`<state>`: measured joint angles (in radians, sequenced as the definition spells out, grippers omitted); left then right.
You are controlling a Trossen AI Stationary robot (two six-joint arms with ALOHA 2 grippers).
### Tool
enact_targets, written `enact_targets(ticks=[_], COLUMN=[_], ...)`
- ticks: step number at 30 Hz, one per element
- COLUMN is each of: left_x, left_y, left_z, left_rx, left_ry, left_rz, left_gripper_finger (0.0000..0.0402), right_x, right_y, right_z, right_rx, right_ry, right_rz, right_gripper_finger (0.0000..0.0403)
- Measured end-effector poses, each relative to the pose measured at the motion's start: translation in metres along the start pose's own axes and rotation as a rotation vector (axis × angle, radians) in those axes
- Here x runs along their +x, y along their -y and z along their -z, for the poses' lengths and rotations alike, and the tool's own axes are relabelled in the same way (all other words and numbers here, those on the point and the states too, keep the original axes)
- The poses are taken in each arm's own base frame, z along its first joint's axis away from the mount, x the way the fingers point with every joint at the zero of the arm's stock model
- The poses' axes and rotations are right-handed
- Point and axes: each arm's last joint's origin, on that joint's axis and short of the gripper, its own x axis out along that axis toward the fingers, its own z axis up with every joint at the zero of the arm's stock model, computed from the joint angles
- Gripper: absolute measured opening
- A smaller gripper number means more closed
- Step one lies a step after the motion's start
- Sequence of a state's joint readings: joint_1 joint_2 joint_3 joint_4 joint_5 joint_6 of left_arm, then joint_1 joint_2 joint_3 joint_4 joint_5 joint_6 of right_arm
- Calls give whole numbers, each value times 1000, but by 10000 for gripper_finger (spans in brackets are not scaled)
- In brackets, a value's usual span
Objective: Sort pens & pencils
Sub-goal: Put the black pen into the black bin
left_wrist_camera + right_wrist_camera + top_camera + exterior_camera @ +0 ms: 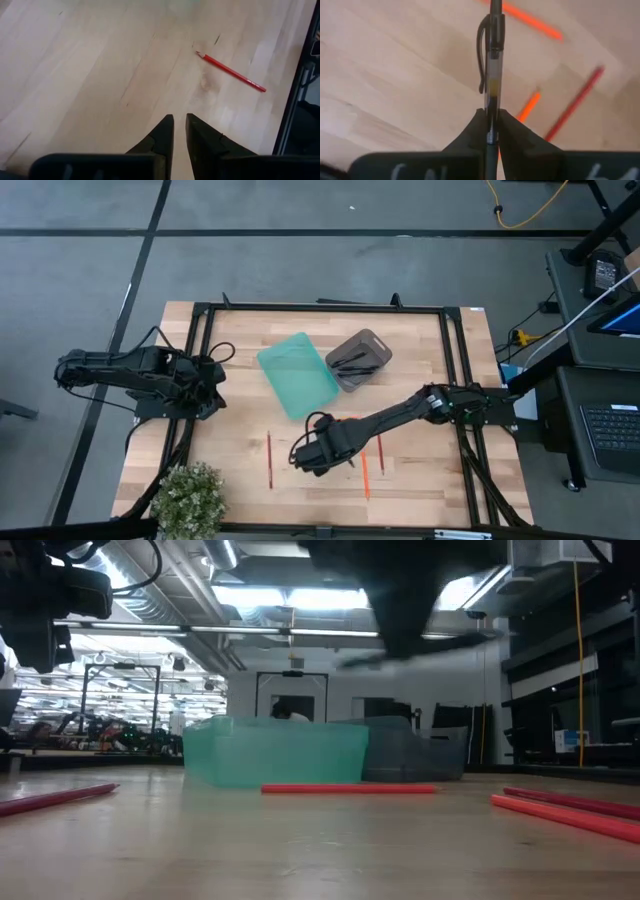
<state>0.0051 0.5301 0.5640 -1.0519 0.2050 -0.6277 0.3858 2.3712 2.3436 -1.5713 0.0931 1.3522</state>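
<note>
My right gripper hangs over the middle of the wooden table, shut on a black pen with a clear barrel and a clip. Orange-red pencils lie flat on the table around it: one to the left, two to the right. More black pens lie in the grey bin, which stands beside a teal bin. My left gripper waits at the table's left edge, its fingers nearly together with nothing between them. One pencil lies ahead of it. My right gripper pinches the pen's barrel between its two fingers, toward one end, with the clip end reaching out past the fingertips. The fingers come from above, pointing down. The pen is lifted clear of the table.
A potted plant stands at the near left corner. A black frame runs around the table's edges. In the low view, pencils lie in front of the two bins. Bare wood lies between the pencils and the near edge.
</note>
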Motion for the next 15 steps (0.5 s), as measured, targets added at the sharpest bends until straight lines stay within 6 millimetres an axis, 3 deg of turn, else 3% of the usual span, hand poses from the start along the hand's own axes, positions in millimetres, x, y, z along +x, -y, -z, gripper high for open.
enact_targets(ticks=[4, 10, 15], left_x=[0, 0, 0], left_y=[0, 1, 1], left_z=[0, -1, -1], left_rx=[-21, -32, -44], left_ry=[4, 3, -1], left_rz=[3, 21, 27], left_gripper_finger=[43, 43, 43], right_x=[-35, -71, -82], right_y=[19, 48, 70], right_z=[-17, -45, -77], right_rx=[-10, -54, -97], right_ry=[135, 271, 318], right_rz=[-43, -75, -56], right_gripper_finger=[26, 26, 26])
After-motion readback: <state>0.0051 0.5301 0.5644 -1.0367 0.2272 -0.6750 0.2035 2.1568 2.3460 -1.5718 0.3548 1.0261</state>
